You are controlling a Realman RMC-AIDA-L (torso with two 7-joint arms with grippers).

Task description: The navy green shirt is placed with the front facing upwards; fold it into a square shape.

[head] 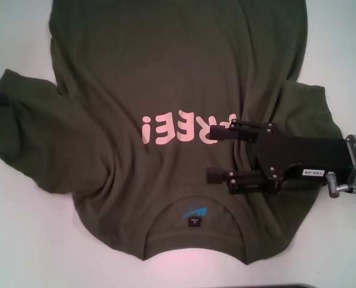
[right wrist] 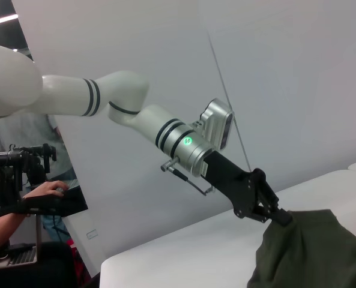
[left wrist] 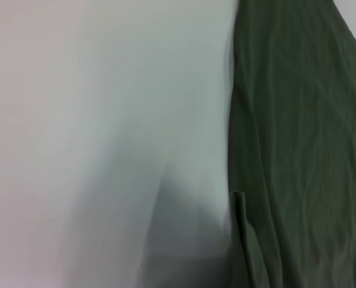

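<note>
Soft wrinkled navy green shirt (head: 165, 90), right tool (head: 212, 155) fingers apart above chest, left tool (right wrist: 281, 217) clamped on sleeve

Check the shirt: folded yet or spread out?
Spread out: the navy green shirt lies flat, lettering up, both sleeves out, left gripper pinching one sleeve.

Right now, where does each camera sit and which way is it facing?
Head: above, looking down at the shirt on the table; open right gripper over the chest.
Left wrist: low, facing table and shirt edge; no own fingers.
Right wrist: looks sideways at the left arm, its left gripper pinching a sleeve; no own fingers.
Shared: the shirt, in all three.
</note>
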